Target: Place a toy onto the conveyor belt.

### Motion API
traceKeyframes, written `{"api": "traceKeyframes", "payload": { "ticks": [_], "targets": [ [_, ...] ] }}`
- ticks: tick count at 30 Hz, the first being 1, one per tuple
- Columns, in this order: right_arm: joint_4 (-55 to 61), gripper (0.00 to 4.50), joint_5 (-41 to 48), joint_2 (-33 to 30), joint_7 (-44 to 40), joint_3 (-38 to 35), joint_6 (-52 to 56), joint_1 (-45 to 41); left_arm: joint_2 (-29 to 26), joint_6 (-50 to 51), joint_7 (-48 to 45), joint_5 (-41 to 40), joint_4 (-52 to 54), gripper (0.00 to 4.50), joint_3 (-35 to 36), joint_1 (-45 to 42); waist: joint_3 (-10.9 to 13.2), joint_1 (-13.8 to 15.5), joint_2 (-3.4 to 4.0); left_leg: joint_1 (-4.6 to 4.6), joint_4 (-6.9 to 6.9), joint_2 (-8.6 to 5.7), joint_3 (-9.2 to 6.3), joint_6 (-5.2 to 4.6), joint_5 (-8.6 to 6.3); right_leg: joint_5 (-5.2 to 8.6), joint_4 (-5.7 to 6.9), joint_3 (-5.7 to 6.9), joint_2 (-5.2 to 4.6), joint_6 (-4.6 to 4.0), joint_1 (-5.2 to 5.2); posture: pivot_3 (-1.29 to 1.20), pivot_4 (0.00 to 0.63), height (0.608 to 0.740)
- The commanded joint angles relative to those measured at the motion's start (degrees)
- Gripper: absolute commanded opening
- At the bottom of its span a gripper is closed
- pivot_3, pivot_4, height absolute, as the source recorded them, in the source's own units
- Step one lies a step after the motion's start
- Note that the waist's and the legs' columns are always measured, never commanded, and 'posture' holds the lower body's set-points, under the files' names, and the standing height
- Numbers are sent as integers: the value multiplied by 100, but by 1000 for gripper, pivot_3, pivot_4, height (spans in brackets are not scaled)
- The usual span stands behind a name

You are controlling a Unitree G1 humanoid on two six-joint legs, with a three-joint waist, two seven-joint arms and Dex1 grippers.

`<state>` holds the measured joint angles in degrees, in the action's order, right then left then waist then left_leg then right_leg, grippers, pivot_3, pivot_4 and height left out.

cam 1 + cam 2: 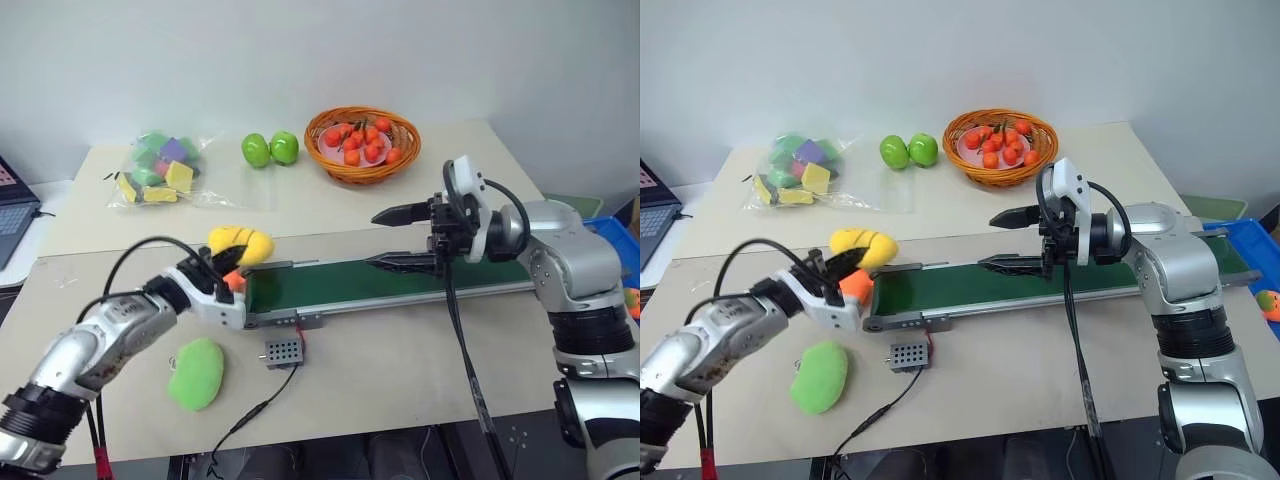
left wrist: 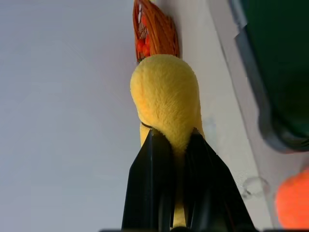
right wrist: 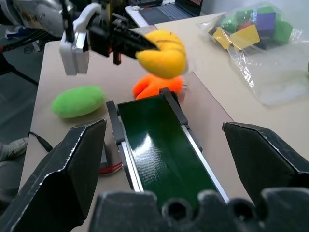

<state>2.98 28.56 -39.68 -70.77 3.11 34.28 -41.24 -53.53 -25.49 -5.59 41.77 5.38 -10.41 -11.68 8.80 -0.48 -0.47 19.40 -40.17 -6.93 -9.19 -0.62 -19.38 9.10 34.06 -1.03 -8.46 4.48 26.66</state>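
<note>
The left gripper (image 1: 232, 262) is clamped on the yellow toy (image 1: 243, 243), holding it in the air just beyond the near end of the conveyor belt (image 1: 400, 281). In the left wrist view the black fingers (image 2: 154, 188) pinch deep into the plush, covering its lower part. An orange plush (image 1: 856, 287) sits below, mostly hidden behind the gripper. The right gripper (image 1: 400, 238) hangs over the middle of the belt, spread wide and empty. A green plush (image 1: 196, 373) lies on the table (image 1: 400, 370) nearby. The belt's far end is cut off behind the right arm.
</note>
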Motion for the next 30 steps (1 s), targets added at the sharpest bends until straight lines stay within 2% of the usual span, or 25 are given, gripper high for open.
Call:
{"api": "traceKeyframes", "payload": {
  "ticks": [1,8,16,23,27,30],
  "targets": [
    [255,4500,170,-51,29,-191,2,-56,109,-268,292,240,30,68,61,13,0,21,0,-1,-1,0,1,0,0,-1,0,0,-1,0,-1,0,150,740],
    [536,4500,327,-230,82,-285,197,170,469,-430,333,505,-253,68,-82,-162,0,63,0,-3,-9,0,2,0,0,-2,2,0,-1,-1,-2,0,150,740],
    [958,4500,503,-313,406,-441,397,395,1029,-826,291,798,-1015,68,-819,-590,-1,81,1,-2,-17,0,5,0,0,-10,3,0,-1,0,-6,0,150,740],
    [1126,4500,595,-418,569,-535,454,508,1044,-991,265,799,-1276,68,-938,-643,-1,139,1,-11,-29,-2,6,-2,0,-15,1,1,-4,6,-24,0,150,740],
    [1124,4500,578,-417,590,-535,429,558,1020,-1096,154,632,-1281,1344,-890,-597,-1,128,1,-10,-30,-3,5,-3,0,-17,1,1,-4,7,-25,0,150,740],
    [1090,4500,557,-401,598,-509,407,548,989,-1128,146,523,-1250,2502,-799,-582,-2,128,2,-12,-30,-2,5,-3,0,-17,0,1,-5,7,-27,0,150,740]
  ]
}}
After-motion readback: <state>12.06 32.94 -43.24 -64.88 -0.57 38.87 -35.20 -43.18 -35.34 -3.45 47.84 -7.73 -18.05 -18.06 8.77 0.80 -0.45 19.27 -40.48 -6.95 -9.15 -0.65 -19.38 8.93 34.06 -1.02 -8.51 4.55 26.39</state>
